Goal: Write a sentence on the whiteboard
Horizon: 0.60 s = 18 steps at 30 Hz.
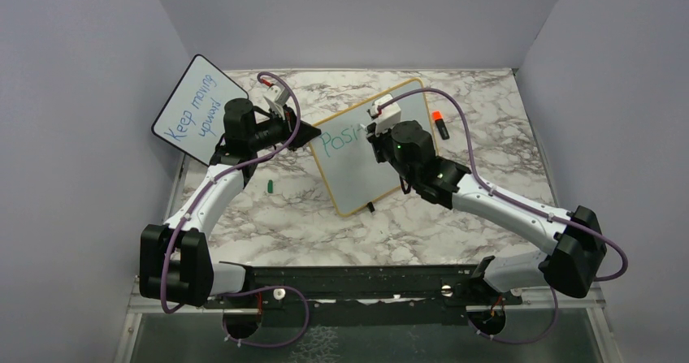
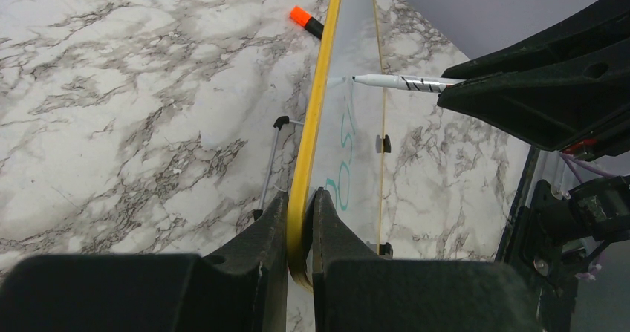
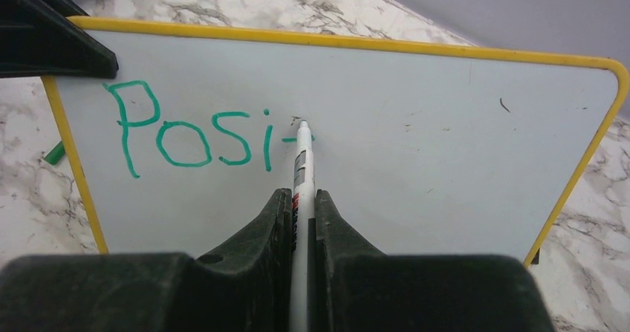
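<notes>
The whiteboard (image 1: 361,172) with a yellow frame stands tilted on the marble table. It also shows in the right wrist view (image 3: 446,146) and edge-on in the left wrist view (image 2: 316,124). Green writing (image 3: 186,135) on it reads "Posi" with a part-drawn stroke; it also shows in the top view (image 1: 337,140). My left gripper (image 2: 301,202) is shut on the board's yellow frame at its left corner (image 1: 305,131). My right gripper (image 3: 301,198) is shut on a white marker (image 3: 301,161), its tip touching the board just right of the "i". The marker also shows in the left wrist view (image 2: 394,82).
A smaller black-framed board (image 1: 195,107) with blue "Keep moving upward" leans at the back left. An orange-capped marker (image 1: 439,124) lies right of the whiteboard, also in the left wrist view (image 2: 306,20). A green cap (image 1: 269,187) lies on the table left of the board.
</notes>
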{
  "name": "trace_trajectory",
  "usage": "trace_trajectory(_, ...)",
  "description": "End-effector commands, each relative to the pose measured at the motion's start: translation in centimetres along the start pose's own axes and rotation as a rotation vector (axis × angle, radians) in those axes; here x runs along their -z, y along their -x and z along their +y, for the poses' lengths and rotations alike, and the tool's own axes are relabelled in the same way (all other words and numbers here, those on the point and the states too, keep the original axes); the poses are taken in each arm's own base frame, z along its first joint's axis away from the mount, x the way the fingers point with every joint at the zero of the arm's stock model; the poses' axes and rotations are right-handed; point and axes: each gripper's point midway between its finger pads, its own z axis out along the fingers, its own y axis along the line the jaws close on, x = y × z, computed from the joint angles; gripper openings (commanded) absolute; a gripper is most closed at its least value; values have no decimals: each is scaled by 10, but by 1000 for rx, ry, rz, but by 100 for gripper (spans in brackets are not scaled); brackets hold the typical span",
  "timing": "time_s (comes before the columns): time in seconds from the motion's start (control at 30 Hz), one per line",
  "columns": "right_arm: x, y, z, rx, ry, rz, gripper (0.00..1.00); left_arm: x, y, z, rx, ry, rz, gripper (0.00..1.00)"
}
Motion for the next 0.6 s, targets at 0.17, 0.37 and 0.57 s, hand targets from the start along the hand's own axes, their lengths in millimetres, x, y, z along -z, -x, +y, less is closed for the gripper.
trace_trajectory(0.17, -8, 22, 3, -3, 16, -54, 0, -3, -39, 11, 31, 38, 113, 0)
trace_trajectory(0.37, -6, 8, 2, 6, 10, -12, 0, -3, -39, 11, 31, 38, 114, 0)
trace_trajectory(0.57, 2, -10, 0, 11, 12, 40, 0, -3, -39, 11, 31, 39, 114, 0)
